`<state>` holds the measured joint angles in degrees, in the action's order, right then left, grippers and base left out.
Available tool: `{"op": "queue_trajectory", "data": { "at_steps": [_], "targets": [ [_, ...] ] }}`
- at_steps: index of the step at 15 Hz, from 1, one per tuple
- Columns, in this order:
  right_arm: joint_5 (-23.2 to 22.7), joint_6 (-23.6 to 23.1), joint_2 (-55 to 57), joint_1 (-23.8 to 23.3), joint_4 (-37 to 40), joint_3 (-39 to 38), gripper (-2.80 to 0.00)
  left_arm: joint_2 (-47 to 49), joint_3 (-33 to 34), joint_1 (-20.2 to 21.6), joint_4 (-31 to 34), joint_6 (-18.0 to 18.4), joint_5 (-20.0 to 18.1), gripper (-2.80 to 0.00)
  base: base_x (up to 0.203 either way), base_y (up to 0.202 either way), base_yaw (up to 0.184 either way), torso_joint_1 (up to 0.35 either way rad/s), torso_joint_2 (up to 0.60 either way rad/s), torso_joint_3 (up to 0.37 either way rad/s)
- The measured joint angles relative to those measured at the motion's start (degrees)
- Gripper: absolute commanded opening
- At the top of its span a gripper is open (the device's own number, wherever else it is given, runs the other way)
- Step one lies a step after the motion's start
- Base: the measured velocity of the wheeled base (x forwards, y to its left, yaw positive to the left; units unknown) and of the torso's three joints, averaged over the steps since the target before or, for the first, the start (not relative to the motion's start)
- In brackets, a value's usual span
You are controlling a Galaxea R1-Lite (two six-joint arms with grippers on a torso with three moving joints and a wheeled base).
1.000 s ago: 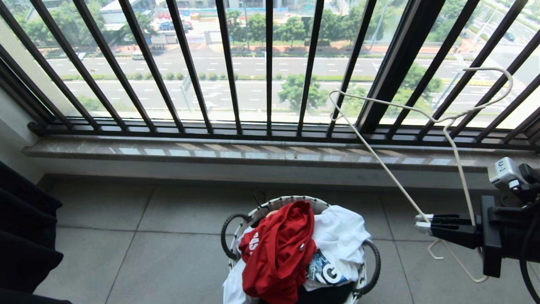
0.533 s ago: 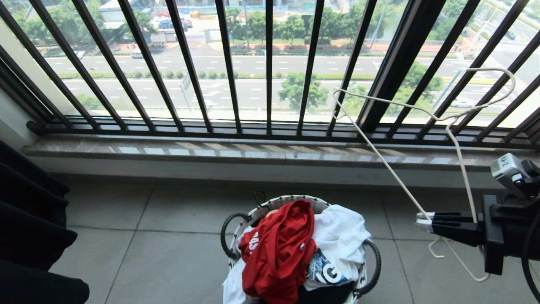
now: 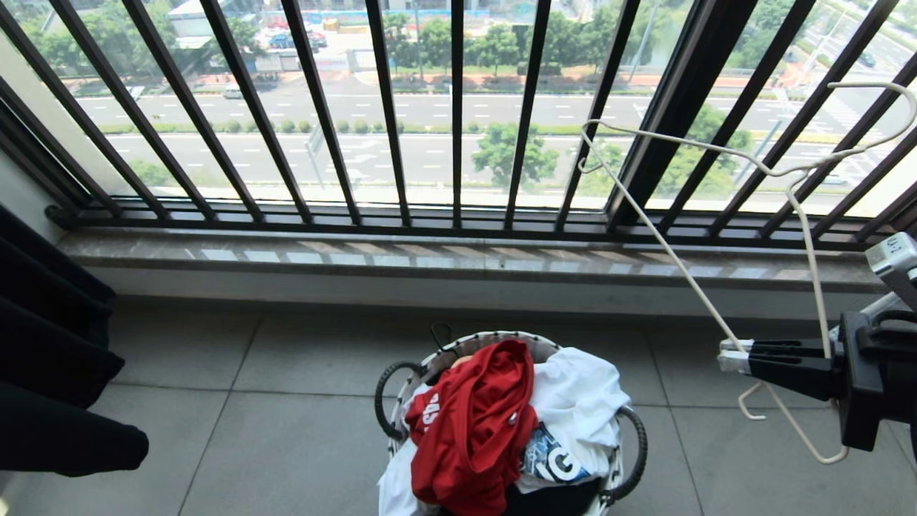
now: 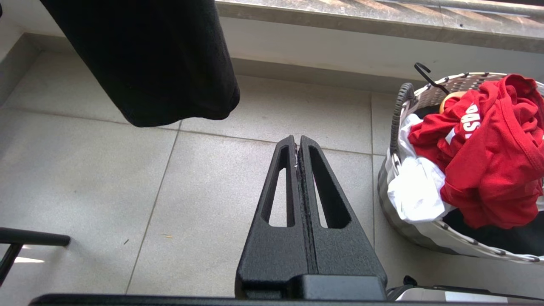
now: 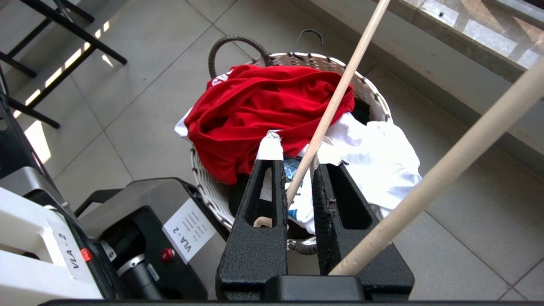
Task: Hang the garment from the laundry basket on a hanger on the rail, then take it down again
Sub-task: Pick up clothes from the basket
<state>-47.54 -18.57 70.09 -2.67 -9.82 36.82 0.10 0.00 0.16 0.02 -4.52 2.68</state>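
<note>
Grey-tiled balcony floor [image 3: 215, 430] by dark barred railing [image 3: 387, 107] | right gripper [image 3: 731, 355] clamped on thin whitish wire hanger [image 3: 666, 240], held up right of the basket | red short-sleeved T-shirt [image 3: 473, 423] crumpled atop small round woven laundry basket [image 4: 429, 238], untouched | left gripper [image 4: 298, 146] closed, empty, parked | rail unseen; dressing the hanger, hanging and taking down all remain.

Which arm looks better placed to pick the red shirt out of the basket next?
Probably the left. The left gripper is shut and empty beside the laundry basket, while the right gripper is busy holding the hanger.
</note>
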Motion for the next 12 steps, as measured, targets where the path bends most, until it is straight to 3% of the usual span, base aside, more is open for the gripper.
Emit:
{"op": "queue_trajectory", "data": {
  "at_steps": [4,8,12],
  "targets": [
    [0.00,0.00,-0.87,0.02,0.05,0.00,-2.80,0.09,-0.97,0.00,0.52,1.06,-0.37,-2.80,0.000,0.000,0.000,0.000,0.00,0.000],
    [0.00,0.00,-1.93,0.11,0.05,-0.02,-2.80,7.35,-9.68,-0.06,0.66,1.00,-2.30,-2.80,0.000,0.000,0.000,0.000,0.00,0.000],
    [-0.05,0.03,-2.90,0.22,0.05,-0.09,-2.80,23.96,-19.87,-0.30,0.72,1.18,-11.86,-2.80,0.000,0.000,0.000,0.000,0.00,0.000]
  ]
}}
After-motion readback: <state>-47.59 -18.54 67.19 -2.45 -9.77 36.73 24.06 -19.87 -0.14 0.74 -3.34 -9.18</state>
